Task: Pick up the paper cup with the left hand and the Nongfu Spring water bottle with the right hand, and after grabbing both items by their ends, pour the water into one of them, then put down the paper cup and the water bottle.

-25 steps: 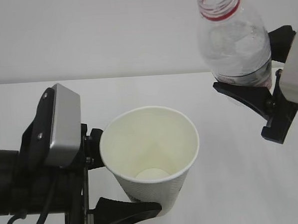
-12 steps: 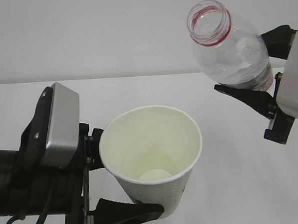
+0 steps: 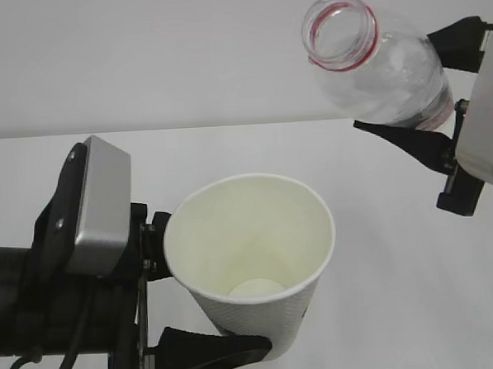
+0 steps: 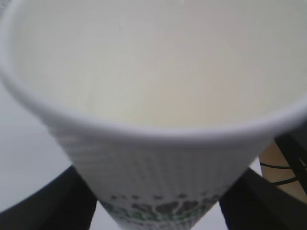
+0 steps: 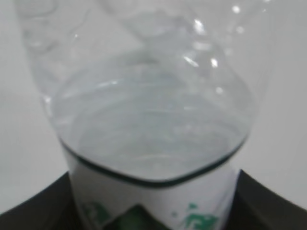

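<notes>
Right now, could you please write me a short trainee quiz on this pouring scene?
1. True or false: the paper cup lies on its side on the table.
2. The Nongfu Spring water bottle has: A) a cap on; B) an open mouth tilted toward the cup; C) its mouth inside the cup.
3. Fill in: the left hand grips the ____, the right hand the ____.

Key: 1 false, it is held upright; 2 B; 3 cup, bottle.

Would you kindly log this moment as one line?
left fingers: holding cup | right fingers: holding bottle, tilted towards cup | cup: no water visible
</notes>
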You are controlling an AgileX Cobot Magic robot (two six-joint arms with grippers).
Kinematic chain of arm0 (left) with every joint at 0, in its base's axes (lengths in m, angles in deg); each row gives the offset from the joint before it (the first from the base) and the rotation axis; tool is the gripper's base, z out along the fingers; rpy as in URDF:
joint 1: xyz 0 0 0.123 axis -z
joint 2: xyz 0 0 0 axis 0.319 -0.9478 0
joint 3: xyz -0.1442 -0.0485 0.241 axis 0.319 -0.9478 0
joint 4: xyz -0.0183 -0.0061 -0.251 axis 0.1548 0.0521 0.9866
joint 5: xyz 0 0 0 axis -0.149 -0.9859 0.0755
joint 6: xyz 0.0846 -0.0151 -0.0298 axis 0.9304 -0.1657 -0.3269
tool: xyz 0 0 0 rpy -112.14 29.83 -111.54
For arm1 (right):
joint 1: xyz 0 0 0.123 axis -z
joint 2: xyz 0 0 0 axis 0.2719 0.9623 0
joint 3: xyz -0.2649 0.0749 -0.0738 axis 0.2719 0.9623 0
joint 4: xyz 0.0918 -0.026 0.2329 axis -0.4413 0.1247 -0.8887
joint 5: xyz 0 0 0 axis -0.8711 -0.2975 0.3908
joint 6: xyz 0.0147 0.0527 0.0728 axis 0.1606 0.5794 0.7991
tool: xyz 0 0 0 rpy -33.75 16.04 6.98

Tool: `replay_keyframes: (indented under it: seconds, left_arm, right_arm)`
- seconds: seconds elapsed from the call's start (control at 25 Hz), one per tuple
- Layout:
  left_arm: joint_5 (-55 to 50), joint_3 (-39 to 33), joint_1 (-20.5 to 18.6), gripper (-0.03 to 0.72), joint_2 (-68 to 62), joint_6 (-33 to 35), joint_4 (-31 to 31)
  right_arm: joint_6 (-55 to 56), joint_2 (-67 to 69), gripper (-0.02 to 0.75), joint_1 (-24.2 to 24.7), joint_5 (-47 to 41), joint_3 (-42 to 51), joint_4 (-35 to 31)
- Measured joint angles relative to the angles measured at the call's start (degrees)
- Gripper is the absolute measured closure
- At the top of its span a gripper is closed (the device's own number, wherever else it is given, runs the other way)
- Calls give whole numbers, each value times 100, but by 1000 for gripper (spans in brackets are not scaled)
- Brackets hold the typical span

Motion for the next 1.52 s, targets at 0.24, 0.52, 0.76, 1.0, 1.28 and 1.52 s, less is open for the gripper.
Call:
replay_keyframes:
  seconds: [0.24, 0.52, 0.76, 1.0, 1.28, 1.52]
  left_arm:
    - [37, 0, 0, 150, 0, 0, -10]
    - [98, 0, 0, 151, 0, 0, -13]
    - [253, 0, 0, 151, 0, 0, -13]
    - [267, 0, 0, 151, 0, 0, -13]
    - [364, 0, 0, 151, 0, 0, -13]
    - [378, 0, 0, 152, 0, 0, -13]
  right_arm:
    - [-286, 0, 268, 0, 0, -68, 0]
    - [-539, 0, 268, 0, 0, -72, 0]
    - [-572, 0, 268, 0, 109, -72, 0]
    - [-572, 0, 268, 0, 331, -72, 26]
    - [-579, 0, 268, 0, 479, -72, 34]
    - [-579, 0, 268, 0, 479, -72, 34]
